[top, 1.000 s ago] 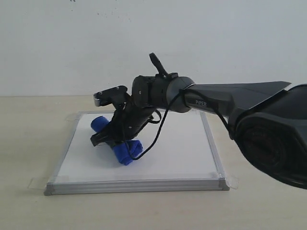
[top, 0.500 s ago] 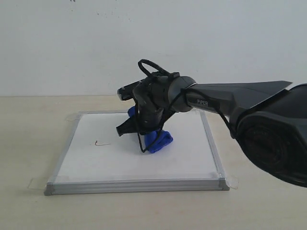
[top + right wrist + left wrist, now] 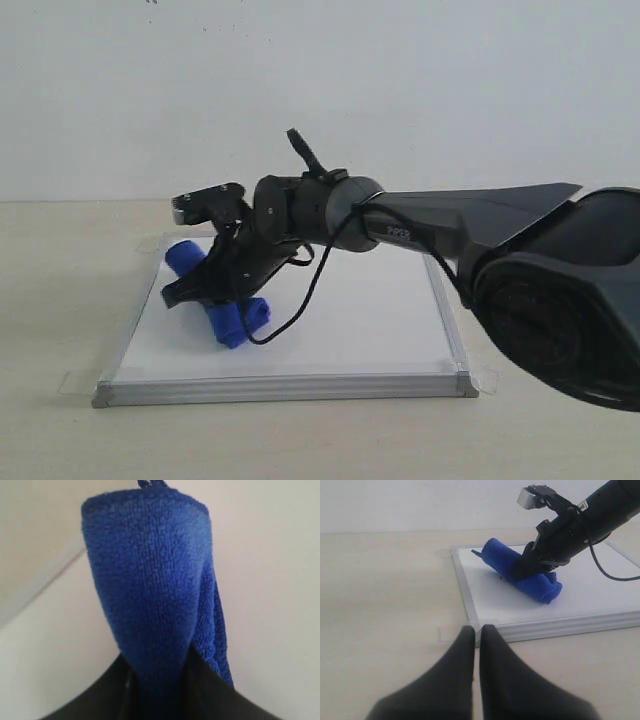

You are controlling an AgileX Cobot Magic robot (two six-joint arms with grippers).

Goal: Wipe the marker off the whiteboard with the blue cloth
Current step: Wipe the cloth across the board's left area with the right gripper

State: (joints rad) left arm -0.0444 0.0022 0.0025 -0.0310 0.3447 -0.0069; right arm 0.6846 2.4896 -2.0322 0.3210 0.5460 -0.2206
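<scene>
The whiteboard [image 3: 370,310] lies flat on the table, silver frame all round. My right gripper [image 3: 205,290] reaches across to the board's left half and is shut on the blue cloth [image 3: 232,322], pressing the roll onto the white surface. In the right wrist view the blue cloth [image 3: 150,570] sticks out between the dark fingers [image 3: 220,690] over the whiteboard [image 3: 270,580]. A bit of the marker line shows beside the cloth's left edge; cloth and gripper cover the rest. My left gripper [image 3: 477,630] is shut and empty, well above the table just off the whiteboard [image 3: 600,595] corner, facing the blue cloth [image 3: 500,560].
The board's frame [image 3: 280,388] has clear tape tabs [image 3: 72,382] at its corners. A loose black cable [image 3: 300,300] hangs from the right wrist over the board. Beige table [image 3: 60,270] surrounds the board, with a plain wall behind.
Half a second ago the cloth was at the board's middle and a short marker trace showed at the left. My right gripper has swept the cloth back left over that spot.
</scene>
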